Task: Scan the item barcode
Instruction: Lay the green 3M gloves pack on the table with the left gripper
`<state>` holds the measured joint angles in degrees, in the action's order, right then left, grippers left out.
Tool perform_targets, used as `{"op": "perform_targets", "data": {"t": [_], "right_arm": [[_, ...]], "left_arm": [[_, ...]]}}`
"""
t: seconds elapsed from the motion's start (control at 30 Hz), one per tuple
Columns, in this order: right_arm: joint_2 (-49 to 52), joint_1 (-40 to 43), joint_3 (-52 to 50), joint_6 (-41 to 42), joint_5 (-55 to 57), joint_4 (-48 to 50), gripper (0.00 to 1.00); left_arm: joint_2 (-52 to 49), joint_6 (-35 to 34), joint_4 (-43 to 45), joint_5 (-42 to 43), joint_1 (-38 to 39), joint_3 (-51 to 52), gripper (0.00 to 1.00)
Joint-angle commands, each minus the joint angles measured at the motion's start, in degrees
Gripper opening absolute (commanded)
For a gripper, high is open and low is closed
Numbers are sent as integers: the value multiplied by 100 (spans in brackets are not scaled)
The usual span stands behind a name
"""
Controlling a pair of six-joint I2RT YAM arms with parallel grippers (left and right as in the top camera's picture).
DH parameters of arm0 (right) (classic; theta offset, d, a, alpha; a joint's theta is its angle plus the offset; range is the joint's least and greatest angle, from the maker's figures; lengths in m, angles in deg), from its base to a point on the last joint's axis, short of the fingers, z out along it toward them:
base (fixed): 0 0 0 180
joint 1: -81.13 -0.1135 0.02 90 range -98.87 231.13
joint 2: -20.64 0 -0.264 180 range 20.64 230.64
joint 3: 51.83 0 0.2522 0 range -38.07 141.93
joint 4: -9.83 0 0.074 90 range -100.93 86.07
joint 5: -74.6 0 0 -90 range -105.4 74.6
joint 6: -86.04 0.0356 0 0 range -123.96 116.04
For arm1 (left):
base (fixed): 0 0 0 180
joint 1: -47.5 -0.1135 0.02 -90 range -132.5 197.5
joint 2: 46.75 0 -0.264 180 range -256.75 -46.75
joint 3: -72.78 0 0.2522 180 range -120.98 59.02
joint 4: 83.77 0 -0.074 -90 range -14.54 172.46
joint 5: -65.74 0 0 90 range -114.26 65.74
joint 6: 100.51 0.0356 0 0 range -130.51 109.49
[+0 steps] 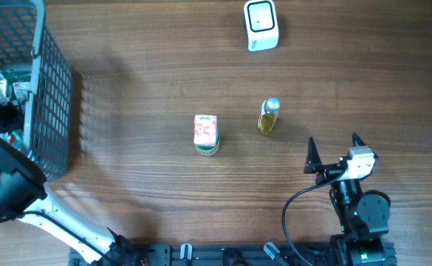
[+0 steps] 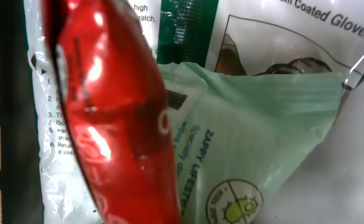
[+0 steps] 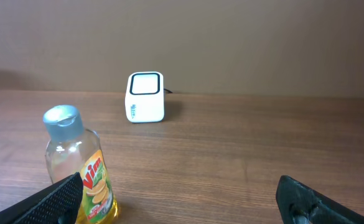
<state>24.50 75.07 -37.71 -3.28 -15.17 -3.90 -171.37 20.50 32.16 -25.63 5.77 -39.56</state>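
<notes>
Apparently picking something to scan, the left tool point(image 1: 0, 100) sits closed in the basket point(image 1: 53, 96) at far left, by a red packet point(image 2: 119, 124); the right tool point(image 1: 334, 144) rests open, facing the scanner point(image 1: 261, 24).

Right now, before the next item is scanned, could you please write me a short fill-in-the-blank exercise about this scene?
1. The label on the bottle reads ___.
2. The left arm reaches into the plastic ___.
3. The right hand has its jaws ___.
4. In the left wrist view, a shiny ___ packet lies over the green bag.

Missing words: Vim; basket; open; red.
</notes>
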Motion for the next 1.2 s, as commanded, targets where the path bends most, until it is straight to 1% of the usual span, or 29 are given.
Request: {"op": "perform_targets", "data": {"t": [0.0, 0.1, 0.17, 0.23, 0.3, 0.37, 0.47, 0.53, 0.6, 0.67, 0.73, 0.77, 0.83, 0.97, 1.07, 1.13, 1.17], "right_arm": [[-24, -17, -7, -66, 55, 35, 100], [-24, -17, -7, -66, 55, 37, 100], [-24, -17, -7, -68, 55, 35, 100], [-26, -17, -4, -66, 55, 37, 100], [-26, -17, -7, -66, 55, 37, 100], [-24, -17, -7, -68, 55, 35, 100], [-24, -17, -7, -66, 55, 35, 100], [-26, -17, -7, -66, 55, 37, 100], [-24, -17, -4, -68, 55, 37, 100], [-26, -17, -7, -66, 55, 37, 100], [-26, -17, -7, -66, 55, 37, 100], [-26, -17, -7, -66, 55, 37, 100], [-26, -17, -7, -66, 55, 37, 100], [-24, -17, -7, -68, 55, 35, 100], [-24, -17, -7, -66, 55, 35, 100], [-26, -17, -7, -66, 55, 35, 100], [-24, -17, -7, -66, 55, 37, 100]], "left_arm": [[114, -197, 28, 162, -15, 138, 4], [841, -422, 227, 264, -11, 96, 4], [1362, -614, 417, 481, -13, 74, 4], [2017, -619, 610, 798, -11, 74, 4], [2610, -682, 807, 863, -11, 74, 4], [3322, -1091, 1097, 894, -11, 74, 4], [4227, -1733, 1357, 1567, 28, 74, 4], [4850, -2096, 1375, 2044, 278, 74, 4], [5270, -2146, 1274, 2295, 658, 74, 4], [5676, -2413, 1078, 2299, 1394, 74, 4], [5799, -2426, 728, 2295, 1928, 74, 4], [5812, -2428, 299, 2275, 2352, 76, 4], [5700, -2428, -345, 2275, 2848, 76, 4], [4957, -2481, -1609, 2275, 3698, 79, 4], [4273, -2555, -2074, 2256, 4065, 195, 4], [3840, -2594, -2107, 2251, 4293, 389, 4], [3595, -2804, -2107, 2122, 4419, 511, 4]]}}
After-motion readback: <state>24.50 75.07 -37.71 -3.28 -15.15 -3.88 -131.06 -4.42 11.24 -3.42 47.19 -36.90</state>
